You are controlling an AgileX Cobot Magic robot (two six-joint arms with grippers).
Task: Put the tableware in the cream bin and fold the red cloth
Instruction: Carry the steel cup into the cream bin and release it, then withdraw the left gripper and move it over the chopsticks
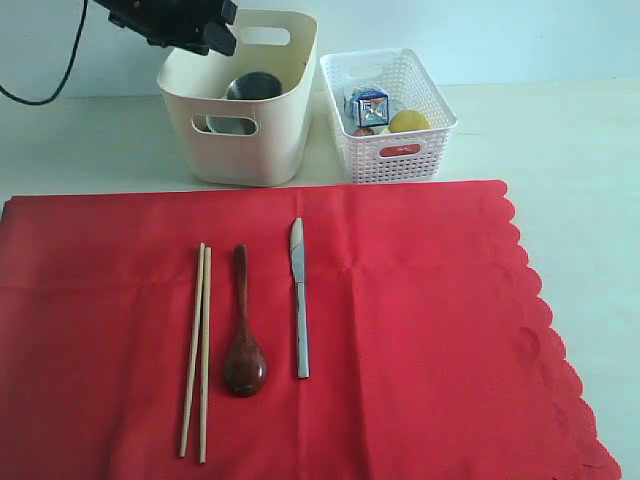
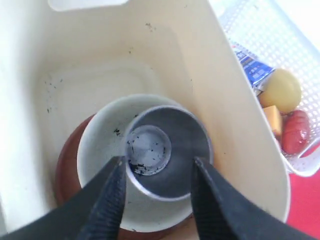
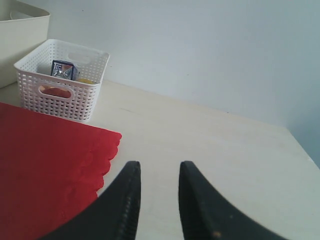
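The left gripper (image 2: 159, 162), jaws apart, hangs over the steel cup (image 2: 172, 131) inside the cream bin (image 1: 240, 150). The right gripper (image 3: 159, 167) has its jaws apart and empty. The knife (image 1: 299, 300), flat on the red cloth (image 1: 430, 330), looks stiff and slick, so pinching its handle crosswise seems best.

Exterior view looks down over cloth (image 1: 420, 330) toward bin (image 1: 240, 150) and basket (image 1: 400, 165). Left wrist looks close into bin; right wrist low across bench (image 3: 210, 150). All 3 share basket.

Table (image 1: 570, 130) under my arms: pale, plain surface. Three items sit directly on it. The red cloth (image 1: 420, 330) lies flat across the near part, scalloped edge on my right. Cream bin (image 1: 270, 140) and white lattice basket (image 1: 440, 150) stand just beside each other at the cloth's far edge, bin on my left.
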